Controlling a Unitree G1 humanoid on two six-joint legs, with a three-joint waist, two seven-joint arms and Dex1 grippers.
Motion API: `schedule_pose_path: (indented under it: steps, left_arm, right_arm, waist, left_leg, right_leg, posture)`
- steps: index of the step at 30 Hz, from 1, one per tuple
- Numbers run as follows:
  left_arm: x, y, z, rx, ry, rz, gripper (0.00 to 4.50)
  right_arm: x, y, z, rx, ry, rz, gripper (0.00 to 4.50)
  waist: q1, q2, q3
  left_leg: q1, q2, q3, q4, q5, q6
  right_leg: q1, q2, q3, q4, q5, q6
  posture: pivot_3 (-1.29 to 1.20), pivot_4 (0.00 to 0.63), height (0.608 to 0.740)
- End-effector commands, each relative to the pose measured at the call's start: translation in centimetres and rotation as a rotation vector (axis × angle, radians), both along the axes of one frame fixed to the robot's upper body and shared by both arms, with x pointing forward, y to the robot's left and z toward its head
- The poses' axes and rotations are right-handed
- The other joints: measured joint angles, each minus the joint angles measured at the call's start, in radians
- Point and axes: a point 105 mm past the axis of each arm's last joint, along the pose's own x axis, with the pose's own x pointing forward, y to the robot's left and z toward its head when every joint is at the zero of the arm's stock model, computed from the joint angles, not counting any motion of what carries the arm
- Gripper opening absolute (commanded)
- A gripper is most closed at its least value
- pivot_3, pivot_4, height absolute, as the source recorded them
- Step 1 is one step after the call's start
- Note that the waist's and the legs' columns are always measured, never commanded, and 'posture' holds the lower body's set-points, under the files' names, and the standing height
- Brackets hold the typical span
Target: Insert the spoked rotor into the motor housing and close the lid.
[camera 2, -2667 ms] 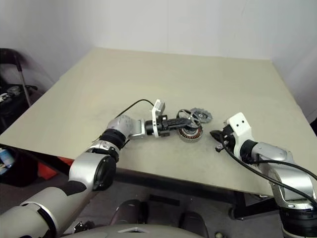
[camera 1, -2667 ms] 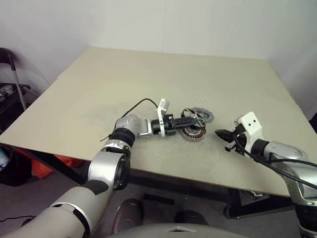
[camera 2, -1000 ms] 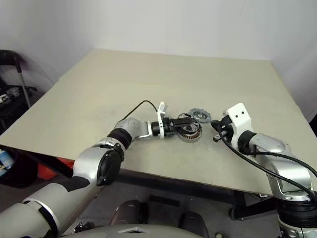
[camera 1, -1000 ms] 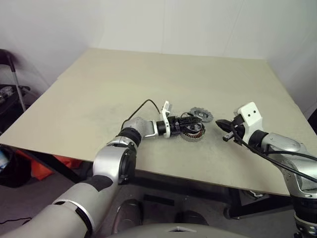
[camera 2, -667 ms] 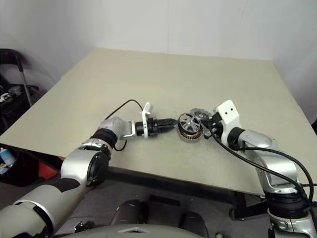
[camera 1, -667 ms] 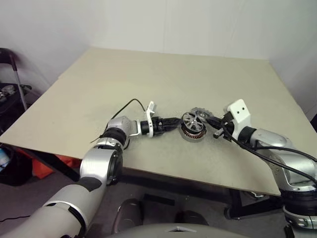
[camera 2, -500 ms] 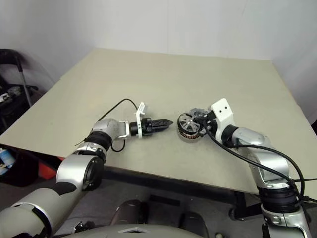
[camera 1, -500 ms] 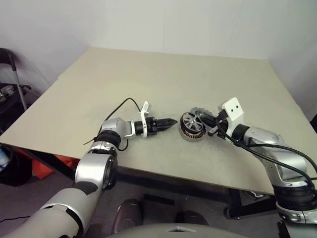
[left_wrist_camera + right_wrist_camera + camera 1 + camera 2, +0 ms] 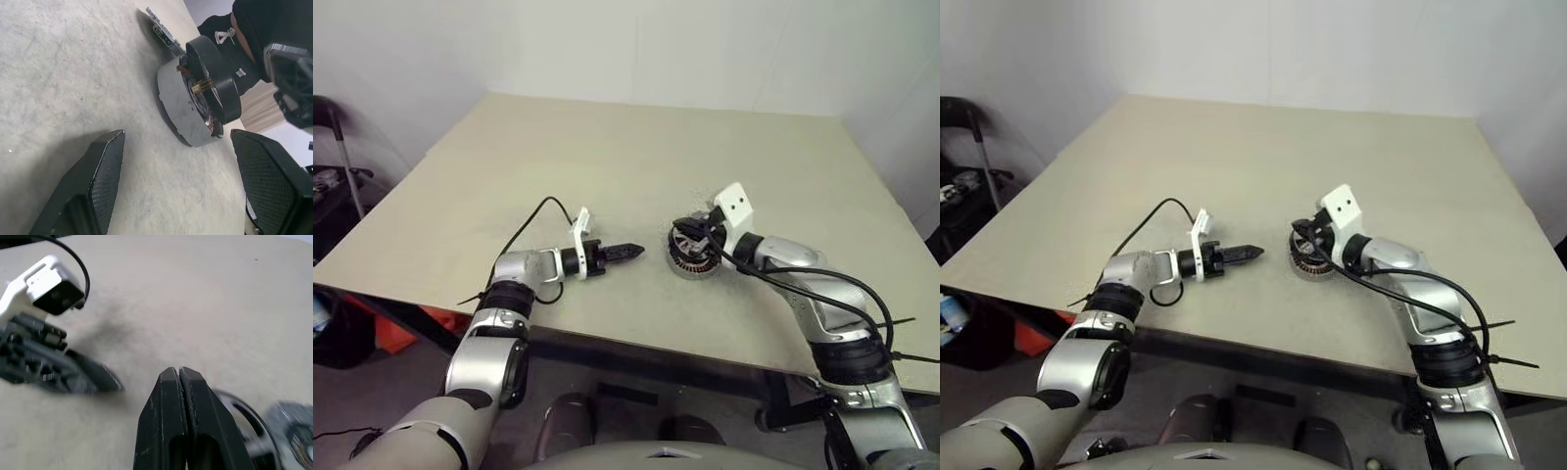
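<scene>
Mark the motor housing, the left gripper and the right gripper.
motor housing (image 9: pixel 182 113): left wrist view, its flat grey base plate.
left gripper (image 9: pixel 625 252): left eye view, between its fingertips.
right gripper (image 9: pixel 179 373): right wrist view, between its shut fingertips.

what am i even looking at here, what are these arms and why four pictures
It is a humanoid robot with two arms, standing at a tan table. Two pictures come from cameras on its head, looking down over the arms. The other two come from cameras on each wrist, looking along that arm's claw. On the table lies a round motor housing with copper coils. The left claw is open and empty, beside the housing. The right claw is shut, holds nothing, and hangs over the housing.
</scene>
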Motion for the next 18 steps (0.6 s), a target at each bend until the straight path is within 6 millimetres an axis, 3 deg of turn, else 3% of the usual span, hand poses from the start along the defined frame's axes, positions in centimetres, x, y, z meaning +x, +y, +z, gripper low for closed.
schedule_pose_path:
  steps: [1,8,18]
  left_arm:
    - [0.4,-0.2,1.7,-0.031,-0.057,0.01,3.65]
    - [0.7,0.5,2.6,-0.021,-0.116,0.018,3.65]
    - [0.2,0.6,3.5,0.104,-0.317,-0.115,3.65]
  right_arm:
    - [0.5,-0.2,-0.8,-0.015,0.008,-0.012,0.0]
    - [-0.3,-1.8,-2.1,-0.06,0.038,-0.042,0.0]
    - [-1.2,-2.9,-1.3,-0.08,0.014,-0.066,0.0]
  waist:
    - [0.0,0.0,0.0]
    - [0.0,0.0,0.0]
    - [0.001,0.0,0.0]
  left_leg:
    - [0.0,0.0,0.0,0.0,0.0,0.0]
    - [-0.003,0.0,0.0,0.0,0.0,0.0]
    - [-0.001,0.0,0.0,0.0,0.0,0.0]
  right_leg:
    - [0.0,0.0,0.0,0.0,0.0,0.0]
    - [-0.003,0.0,0.0,0.0,0.0,0.0]
    - [-0.002,0.0,0.0,0.0,0.0,0.0]
  posture:
    - [0.0,0.0,0.74]
    - [0.0,0.0,0.74]
    - [0.0,0.0,0.74]
